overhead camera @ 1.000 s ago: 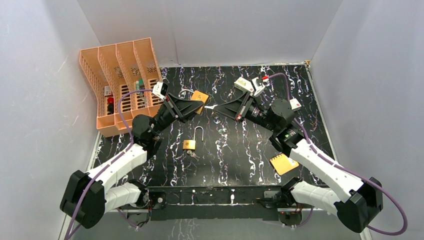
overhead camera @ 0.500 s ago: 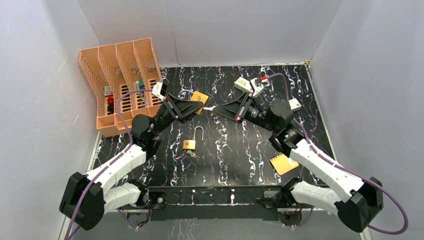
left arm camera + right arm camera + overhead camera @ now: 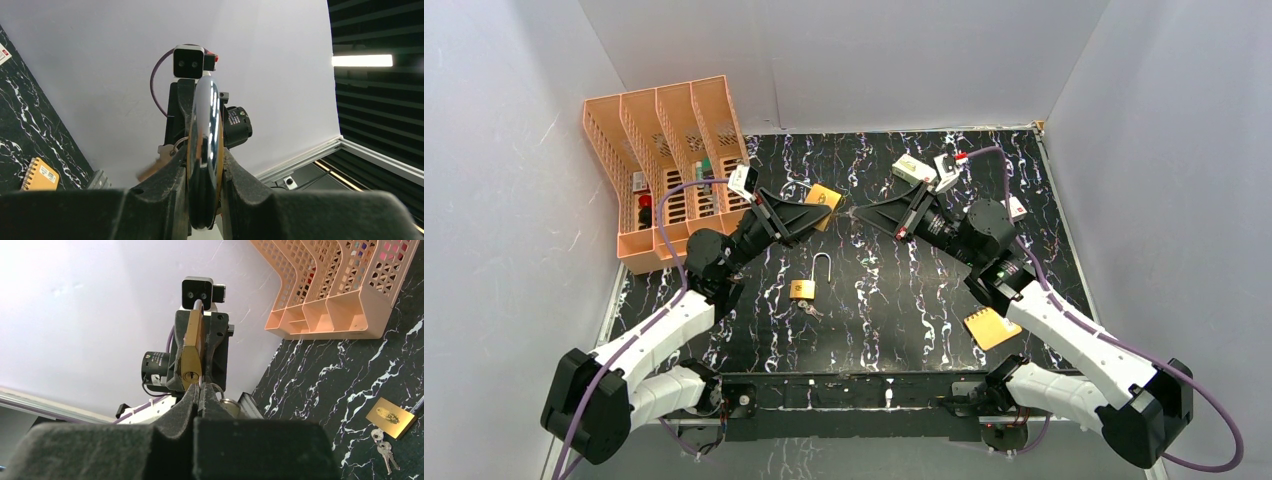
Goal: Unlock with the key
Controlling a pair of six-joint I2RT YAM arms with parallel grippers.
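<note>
Nearest my bases, an orange spiral-bound notebook (image 3: 991, 327) lies on the black white-veined table top (image 3: 904, 300). Further in, a brass padlock (image 3: 803, 289) lies flat, steel shackle pointing away from me, with a pair of small silver keys (image 3: 809, 309) just beside it. Above mid-table my left gripper (image 3: 205, 157) is clamped on a second brass padlock (image 3: 190, 357), its keyhole facing my right gripper (image 3: 198, 390), whose fingers are pinched tight on the tiny silver metal key (image 3: 229, 406) on its ring right at that keyhole; whether it is inserted I cannot tell. An orange plastic four-slot file rack (image 3: 674, 150) stands at the far left.
</note>
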